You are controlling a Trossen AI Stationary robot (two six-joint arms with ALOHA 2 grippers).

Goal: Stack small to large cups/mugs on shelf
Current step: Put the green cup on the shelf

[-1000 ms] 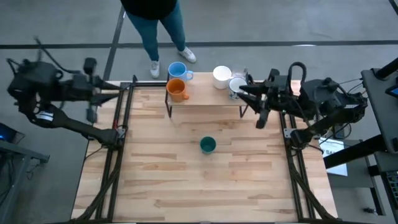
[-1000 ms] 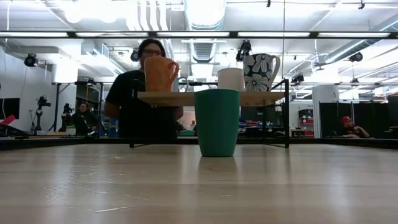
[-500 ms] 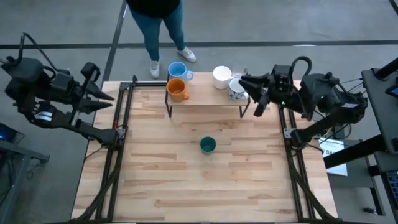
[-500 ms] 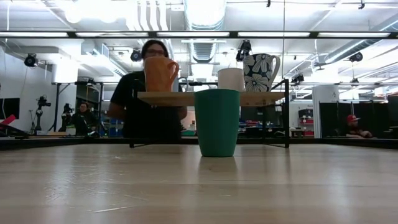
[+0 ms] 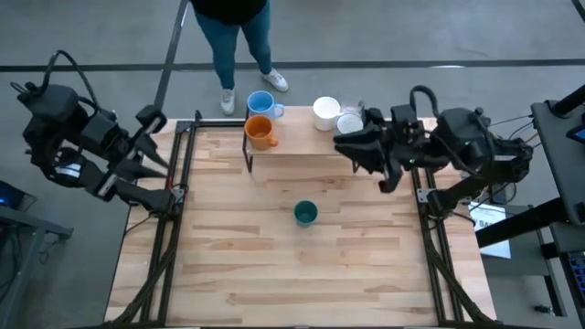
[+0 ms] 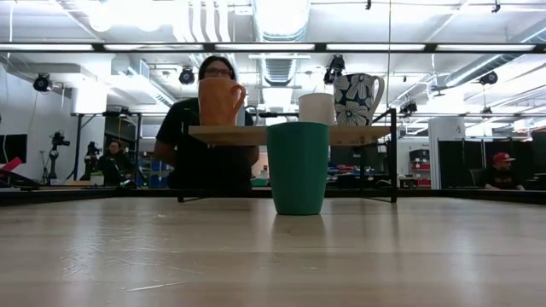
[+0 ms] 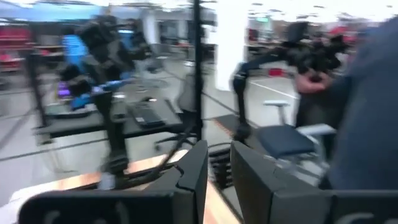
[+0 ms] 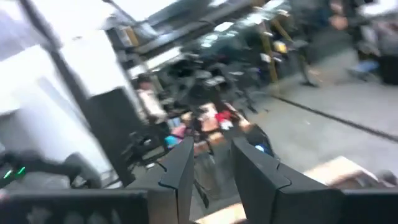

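On the tabletop (image 5: 274, 265), your green cup (image 5: 305, 213) stood alone, nearer the right claw (image 5: 345, 148), lying toward the centre from it; both claws slightly parted, empty.

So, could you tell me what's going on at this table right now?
Neither arm holds anything. The right gripper hangs over the right end of the shelf, near the patterned mug; the left gripper waits off the table's left edge. The orange mug, white mug and patterned mug sit at the shelf, with the blue mug behind the orange one. The green cup stands alone on the table. A person stands behind.
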